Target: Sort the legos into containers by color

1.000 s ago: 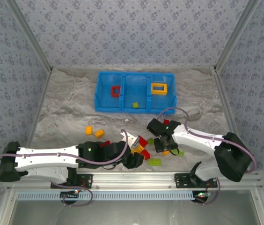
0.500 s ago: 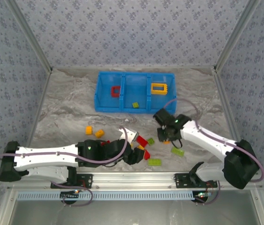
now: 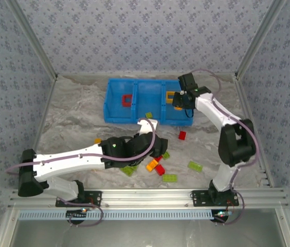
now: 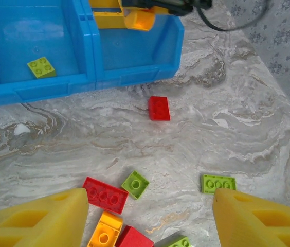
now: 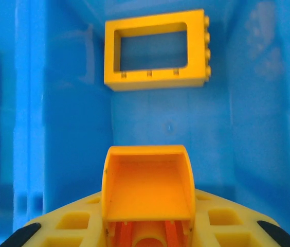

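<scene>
1. Legos (image 3: 169, 178) in red, orange and lime lie scattered on the marbled worktop (image 3: 73, 118), on the near side of the blue tray (image 3: 134, 121) with its three open compartments.
2. My left hand (image 4: 150, 206) hovers over this scatter, its yellow fingers (image 4: 37, 221) spread well apart with nothing between them.
3. Below that hand lie a long red brick (image 4: 105, 194), a small lime brick (image 4: 135, 184) just beside it, and a lime plate (image 4: 218, 182) farther to the right. A lone red brick (image 4: 159, 108) sits apart from them, nearer the tray.
4. My right hand (image 3: 180, 103) is over the tray's right compartment, with its fingers clamped on an orange brick (image 5: 147, 190) that is held clear of the compartment floor.
5. A yellow frame (image 5: 155, 51) rests in that same compartment, at its far end.
6. A red frame (image 3: 127, 100) sits in the left compartment, and a lime square (image 4: 41, 67) lies on the floor of the middle one.
</scene>
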{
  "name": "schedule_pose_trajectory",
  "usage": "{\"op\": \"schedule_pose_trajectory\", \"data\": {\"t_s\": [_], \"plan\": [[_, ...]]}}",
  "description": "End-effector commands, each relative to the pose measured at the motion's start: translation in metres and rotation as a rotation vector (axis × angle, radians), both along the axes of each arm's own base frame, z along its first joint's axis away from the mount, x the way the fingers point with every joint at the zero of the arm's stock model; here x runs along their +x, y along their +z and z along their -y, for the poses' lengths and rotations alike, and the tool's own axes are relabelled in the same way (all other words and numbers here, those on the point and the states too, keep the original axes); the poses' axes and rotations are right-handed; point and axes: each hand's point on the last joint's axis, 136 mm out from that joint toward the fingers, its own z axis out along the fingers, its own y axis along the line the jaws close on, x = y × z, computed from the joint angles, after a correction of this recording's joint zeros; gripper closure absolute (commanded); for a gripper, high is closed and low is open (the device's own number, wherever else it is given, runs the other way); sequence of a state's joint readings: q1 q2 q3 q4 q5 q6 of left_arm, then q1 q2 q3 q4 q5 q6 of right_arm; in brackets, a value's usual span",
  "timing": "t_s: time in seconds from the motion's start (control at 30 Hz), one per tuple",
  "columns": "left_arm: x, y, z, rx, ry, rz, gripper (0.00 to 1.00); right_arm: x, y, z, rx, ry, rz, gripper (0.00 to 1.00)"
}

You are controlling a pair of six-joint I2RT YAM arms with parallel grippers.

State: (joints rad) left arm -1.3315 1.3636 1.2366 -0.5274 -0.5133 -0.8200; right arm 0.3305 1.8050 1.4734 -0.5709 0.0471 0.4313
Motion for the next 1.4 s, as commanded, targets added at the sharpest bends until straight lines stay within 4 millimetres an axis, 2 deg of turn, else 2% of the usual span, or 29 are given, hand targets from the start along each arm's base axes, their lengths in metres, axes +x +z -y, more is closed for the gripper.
{"op": "schedule_pose_trajectory", "data": {"t_s": [0.0,0.13,0.3,0.43,0.57,0.63,0.77,0.87,0.97,1.07,1.1,1.2,1.3,1.37], "plan": [[0.003,0.007,0.003,0.009,-0.009,0.008,0.35,0.016,-0.023,-0.006,-0.005,0.019,-0.044,0.71],[0.004,0.005,0.003,0.012,-0.002,0.011,0.34,0.031,-0.045,-0.017,0.050,0.054,-0.053,0.67],[0.006,-0.003,0.001,0.045,0.015,0.009,0.35,0.035,-0.066,-0.019,0.100,0.091,-0.111,0.58],[0.008,-0.011,-0.003,0.083,0.040,0.002,0.35,0.032,-0.069,-0.016,0.122,0.091,-0.130,0.53],[0.010,-0.019,-0.013,0.102,0.088,-0.031,0.35,0.028,-0.042,-0.010,0.104,0.080,-0.080,0.49],[0.012,-0.024,-0.025,0.114,0.128,-0.062,0.35,0.026,-0.019,-0.005,0.077,0.070,-0.034,0.49],[0.013,-0.043,-0.062,0.159,0.226,-0.160,0.35,0.010,0.039,0.007,0.017,0.038,0.092,0.48],[0.012,-0.068,-0.102,0.230,0.329,-0.261,0.35,-0.018,0.079,0.003,-0.024,0.052,0.203,0.47],[0.005,-0.101,-0.144,0.268,0.447,-0.387,0.34,-0.063,0.097,-0.025,-0.036,0.156,0.300,0.44],[-0.002,-0.127,-0.175,0.195,0.576,-0.496,0.32,-0.121,0.087,-0.069,-0.032,0.362,0.364,0.41],[-0.004,-0.133,-0.181,0.146,0.618,-0.525,0.31,-0.143,0.082,-0.088,-0.024,0.453,0.384,0.40],[-0.003,-0.142,-0.191,0.007,0.729,-0.575,0.30,-0.196,0.065,-0.120,-0.008,0.635,0.421,0.38],[0.000,-0.151,-0.188,-0.136,0.828,-0.617,0.26,-0.230,0.051,-0.133,0.017,0.710,0.411,0.37],[0.003,-0.159,-0.183,-0.203,0.885,-0.644,0.24,-0.243,0.045,-0.137,0.028,0.732,0.401,0.37]]}}
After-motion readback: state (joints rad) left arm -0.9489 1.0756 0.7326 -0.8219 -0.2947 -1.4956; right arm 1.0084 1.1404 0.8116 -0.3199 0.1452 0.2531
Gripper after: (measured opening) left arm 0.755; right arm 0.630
